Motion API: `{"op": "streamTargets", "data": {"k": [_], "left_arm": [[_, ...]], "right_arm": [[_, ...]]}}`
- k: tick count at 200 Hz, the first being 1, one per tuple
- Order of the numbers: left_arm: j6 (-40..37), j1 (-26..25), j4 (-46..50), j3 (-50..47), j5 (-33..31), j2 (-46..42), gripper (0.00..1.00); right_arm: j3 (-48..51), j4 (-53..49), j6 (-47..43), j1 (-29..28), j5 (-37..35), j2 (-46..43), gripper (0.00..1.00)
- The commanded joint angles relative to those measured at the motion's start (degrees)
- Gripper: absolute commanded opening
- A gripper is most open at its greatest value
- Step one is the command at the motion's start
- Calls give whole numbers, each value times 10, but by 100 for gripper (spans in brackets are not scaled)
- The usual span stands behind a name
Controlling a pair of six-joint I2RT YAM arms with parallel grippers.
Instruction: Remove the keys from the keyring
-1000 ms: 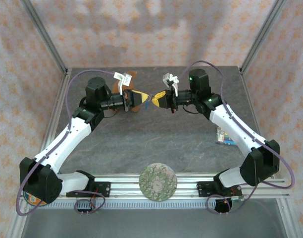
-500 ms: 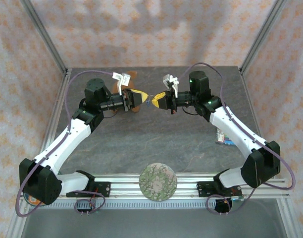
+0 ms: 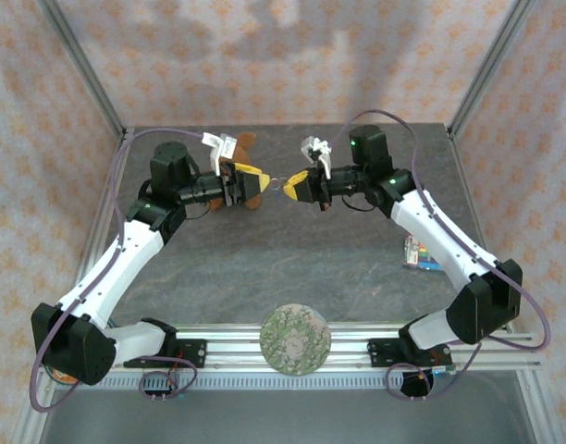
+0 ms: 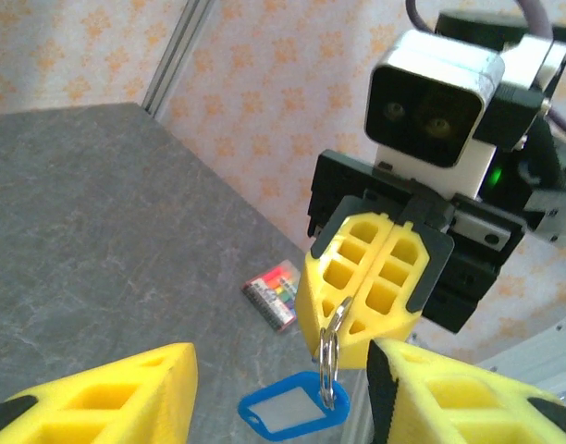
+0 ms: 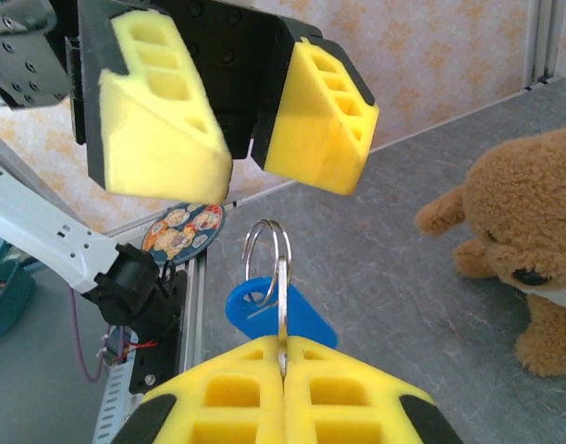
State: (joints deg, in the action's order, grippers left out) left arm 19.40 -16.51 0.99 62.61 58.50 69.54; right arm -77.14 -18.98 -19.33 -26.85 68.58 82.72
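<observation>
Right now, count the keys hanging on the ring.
0: only a blue key tag hangs from the keyring pinched in the right gripper.

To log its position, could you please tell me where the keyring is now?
Right wrist view, centre: the keyring is pinched in the right gripper, above the table, just short of the open left gripper.
</observation>
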Motion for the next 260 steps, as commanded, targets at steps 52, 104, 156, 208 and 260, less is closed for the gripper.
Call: {"op": "streamTargets", "data": {"k": [52,104,156,208,260], "left_arm": [[-87,-26,105,49,16,21,58],[-92,-34,113,57,13,29,58],[-87,-36,112,65,11,34,47],[-86,-36,115,66,18,37,28],[-88,-37,118,67,20,39,14]], "right_arm": [[-61,-96,-54,-1,12,33,0],[-71,-126,-73,-3,23,40,0],[-67,-133,-79,-3,17,38,0],[-65,-131,-79,-3,17,34,0],[-65,-129,-79,-3,17,33,0]]}}
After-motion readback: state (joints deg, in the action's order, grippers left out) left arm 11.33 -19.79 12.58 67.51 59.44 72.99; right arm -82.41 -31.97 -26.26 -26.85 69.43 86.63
